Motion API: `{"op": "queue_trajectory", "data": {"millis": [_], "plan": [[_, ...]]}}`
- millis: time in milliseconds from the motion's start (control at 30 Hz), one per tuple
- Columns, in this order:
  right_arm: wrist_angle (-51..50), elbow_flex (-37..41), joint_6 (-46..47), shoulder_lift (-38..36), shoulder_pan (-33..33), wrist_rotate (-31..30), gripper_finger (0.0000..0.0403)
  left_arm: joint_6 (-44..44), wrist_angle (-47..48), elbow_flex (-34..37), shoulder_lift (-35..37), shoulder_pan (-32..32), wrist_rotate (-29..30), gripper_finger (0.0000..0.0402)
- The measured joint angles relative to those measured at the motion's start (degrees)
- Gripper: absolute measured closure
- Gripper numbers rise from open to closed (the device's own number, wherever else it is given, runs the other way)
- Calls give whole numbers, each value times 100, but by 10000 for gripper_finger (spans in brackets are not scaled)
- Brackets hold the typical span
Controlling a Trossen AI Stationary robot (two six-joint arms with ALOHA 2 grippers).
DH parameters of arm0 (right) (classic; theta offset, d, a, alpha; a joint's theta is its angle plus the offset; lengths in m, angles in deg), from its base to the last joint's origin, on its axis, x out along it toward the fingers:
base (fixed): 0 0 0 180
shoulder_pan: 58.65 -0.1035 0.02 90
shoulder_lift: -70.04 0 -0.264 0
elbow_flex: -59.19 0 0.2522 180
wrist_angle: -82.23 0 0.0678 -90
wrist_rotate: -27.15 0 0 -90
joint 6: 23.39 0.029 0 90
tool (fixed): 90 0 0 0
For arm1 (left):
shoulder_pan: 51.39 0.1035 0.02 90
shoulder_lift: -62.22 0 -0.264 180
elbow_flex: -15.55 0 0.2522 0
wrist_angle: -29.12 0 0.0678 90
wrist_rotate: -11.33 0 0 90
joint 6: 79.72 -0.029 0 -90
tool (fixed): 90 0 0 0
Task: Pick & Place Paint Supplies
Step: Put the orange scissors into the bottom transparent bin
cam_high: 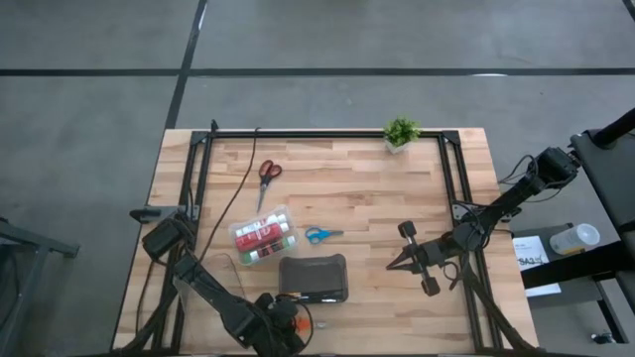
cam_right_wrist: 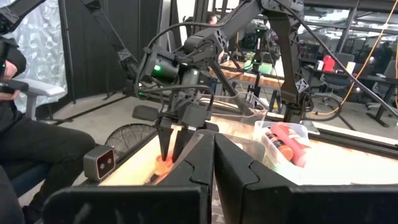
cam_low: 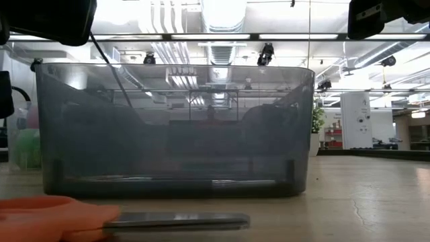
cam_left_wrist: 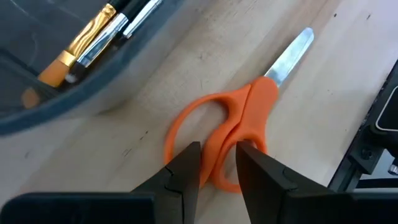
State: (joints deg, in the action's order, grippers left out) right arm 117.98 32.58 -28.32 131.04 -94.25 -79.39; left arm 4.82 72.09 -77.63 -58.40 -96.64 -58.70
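The orange-handled scissors (cam_left_wrist: 242, 118) lie flat on the table near its front edge, just in front of the dark grey case (cam_high: 314, 278), blades shut. My left gripper (cam_left_wrist: 219, 163) points down at their handles and is part open around them; it also shows in the high view (cam_high: 288, 322). Several brushes (cam_left_wrist: 93, 43) lie inside the case. Paint tubes (cam_high: 263, 238) lie in a clear box. The red scissors (cam_high: 268, 174) and the blue scissors (cam_high: 320, 235) lie flat on the table. My right gripper (cam_high: 394, 264) is shut and empty right of centre. My left gripper has the orange scissors' handle (cam_left_wrist: 217, 146), where the two loops meet, between its two fingers. One fingertip (cam_left_wrist: 191, 163) stands inside the larger loop, the other (cam_left_wrist: 252, 165) on the far side of the handles. The fingers come from above, pointing down. The scissors lie flat on the table.
A small green potted plant (cam_high: 401, 132) stands at the table's far edge. In the low view the case wall (cam_low: 175, 128) stands right behind the scissors' blade (cam_low: 181, 220). Bare wood lies between the blue scissors and my right gripper. A person sits at the table's front side.
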Motion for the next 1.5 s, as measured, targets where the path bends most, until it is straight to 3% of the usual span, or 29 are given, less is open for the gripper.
{"op": "queue_trajectory", "data": {"millis": [467, 933, 1500], "plan": [[-1, 0, -1, 0, 4, 0, 395, 245, -78, -284, 48, -15, -35, 288], [0, 1, 0, 1, 2, 0, 395, 527, 453, -382, 35, -26, -13, 288], [0, 1, 0, -1, -2, 0, 395, 195, -879, -382, -223, -44, 1, 288]]}}
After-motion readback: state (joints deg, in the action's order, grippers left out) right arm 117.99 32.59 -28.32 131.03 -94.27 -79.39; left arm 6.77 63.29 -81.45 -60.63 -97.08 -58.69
